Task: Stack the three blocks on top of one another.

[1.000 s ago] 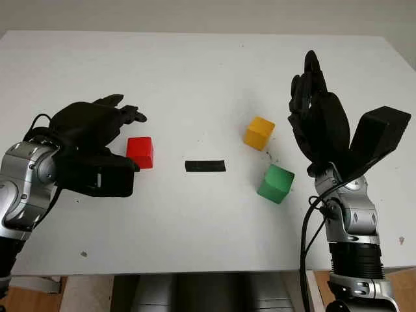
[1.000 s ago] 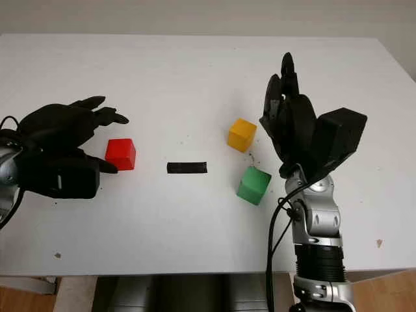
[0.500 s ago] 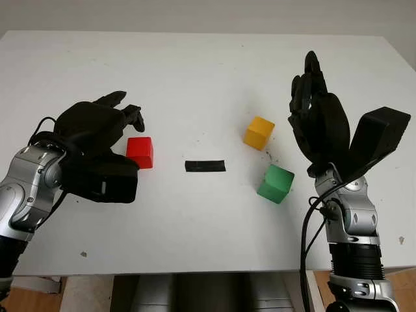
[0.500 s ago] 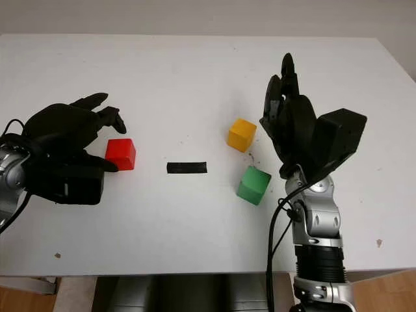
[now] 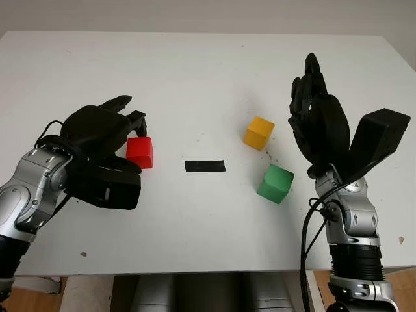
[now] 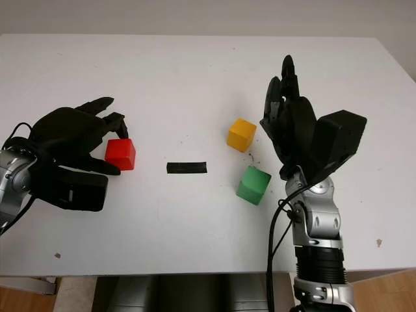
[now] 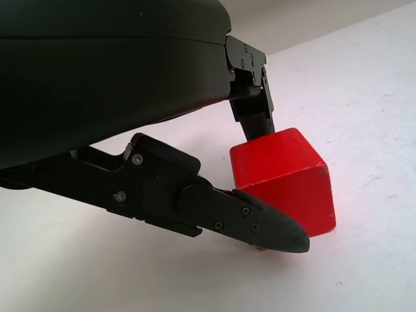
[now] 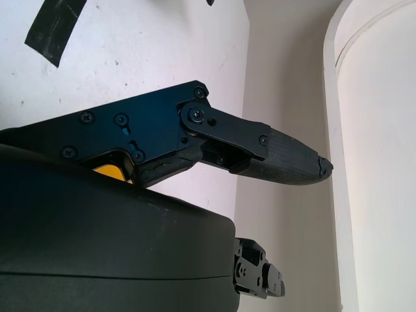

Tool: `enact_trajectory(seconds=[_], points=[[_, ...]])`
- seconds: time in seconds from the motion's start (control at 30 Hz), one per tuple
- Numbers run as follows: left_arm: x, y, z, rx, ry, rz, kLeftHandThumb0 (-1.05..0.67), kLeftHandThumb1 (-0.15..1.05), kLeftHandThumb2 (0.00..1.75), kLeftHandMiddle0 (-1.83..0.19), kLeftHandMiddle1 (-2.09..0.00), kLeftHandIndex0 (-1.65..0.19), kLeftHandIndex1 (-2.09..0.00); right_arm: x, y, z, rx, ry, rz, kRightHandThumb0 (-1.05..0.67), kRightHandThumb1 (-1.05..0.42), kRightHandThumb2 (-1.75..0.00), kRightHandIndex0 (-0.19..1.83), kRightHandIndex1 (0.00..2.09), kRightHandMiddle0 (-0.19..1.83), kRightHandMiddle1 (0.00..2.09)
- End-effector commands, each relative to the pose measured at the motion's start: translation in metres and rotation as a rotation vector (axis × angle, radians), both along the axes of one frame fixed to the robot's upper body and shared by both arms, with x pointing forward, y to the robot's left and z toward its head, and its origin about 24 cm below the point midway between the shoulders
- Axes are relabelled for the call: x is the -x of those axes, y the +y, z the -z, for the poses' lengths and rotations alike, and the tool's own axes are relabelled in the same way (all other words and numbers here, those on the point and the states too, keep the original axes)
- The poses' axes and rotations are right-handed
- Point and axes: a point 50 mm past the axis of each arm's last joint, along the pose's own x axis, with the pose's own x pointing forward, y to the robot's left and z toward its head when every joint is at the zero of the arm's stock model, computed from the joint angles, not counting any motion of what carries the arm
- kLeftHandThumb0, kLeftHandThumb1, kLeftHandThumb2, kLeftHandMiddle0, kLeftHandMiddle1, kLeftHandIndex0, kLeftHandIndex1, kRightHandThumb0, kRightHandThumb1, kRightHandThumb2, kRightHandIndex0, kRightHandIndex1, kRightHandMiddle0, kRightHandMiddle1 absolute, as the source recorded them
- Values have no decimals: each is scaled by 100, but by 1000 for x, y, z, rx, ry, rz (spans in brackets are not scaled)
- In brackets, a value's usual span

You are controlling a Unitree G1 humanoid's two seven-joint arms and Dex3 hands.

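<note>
Sitting at centre-left, the red block [image 5: 140, 152] is being pinched by the left hand [image 5: 104, 140]; right hand [image 5: 316, 127] held open, upright, centre-right.

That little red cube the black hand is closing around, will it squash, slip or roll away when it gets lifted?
The red block looks rigid, with crisp edges, so it probably won't squash. Its flat faces sit squarely on the table, so it should slide rather than roll if nudged. Its smooth, painted-looking sides might slip a little between the left hand's fingers, which sit on opposite sides of it.
</note>
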Motion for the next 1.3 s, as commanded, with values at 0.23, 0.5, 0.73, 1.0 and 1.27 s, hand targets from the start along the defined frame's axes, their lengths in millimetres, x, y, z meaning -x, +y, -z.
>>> enact_trajectory(seconds=[0.23, 0.5, 0.73, 1.0, 1.27], points=[[-1, -2, 7, 52, 11, 7, -64, 104, 6, -1, -6, -10, -119, 2, -1, -7, 0, -36, 2, -70, -105, -75, -19, 0, -19, 0], [0, 0, 9, 80, -33, 21, -37, 105, 24, -9, -6, -2, -158, 2, 0, -8, 10, -42, 1, -71, -105, -74, -19, 0, -19, 0], [0, 1, 4, 141, -62, 16, -36, 105, 21, -10, -6, -3, -157, 3, 1, -7, 5, -32, 3, -71, -105, -74, -19, 0, -19, 0], [-2, 1, -15, 128, -37, 23, -39, 105, 14, -17, -6, -11, -158, 3, 2, -7, 1, -30, 4, -70, -105, -74, -19, 0, -19, 0], [-8, -17, -43, 70, 77, 143, -40, 105, 10, -18, -5, -10, -165, 3, 2, -5, 5, -36, 4, -70, -105, -72, -19, 0, -19, 0]])
